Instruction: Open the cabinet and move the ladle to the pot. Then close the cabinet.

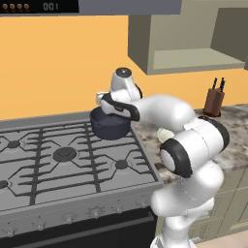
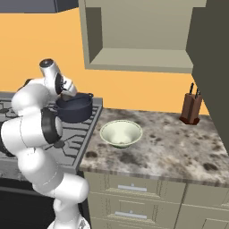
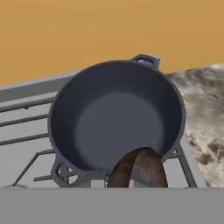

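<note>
The hand (image 1: 104,104) hangs right over the pot (image 1: 110,127), which sits on the back right burner of the stove (image 1: 63,160), just beside the worktop (image 2: 170,143). The hand is clenched, and in the hand view a dark round thing pokes up at 6 o'clock over the near rim of the pot (image 3: 116,118). I think this is the cup of the ladle (image 3: 139,168), held tight so it does not fall before it is over the pot. It looks brownish there, so I cannot be sure. The inside of the pot looks bare, so the ladle is likely not dropped in yet. The cabinet (image 2: 138,38) is open, its shelf bare, at 12 o'clock above the worktop; its door stands swung out at the right edge of the right base view, so closing it comes last. The hand view looks down into the pot, which the base views cannot do. The right base view shows a pale bowl (image 2: 120,133) at 3 o'clock from the pot, and a knife block (image 2: 190,108) far off. In the left base view the arm hides most of the bowl.
</note>
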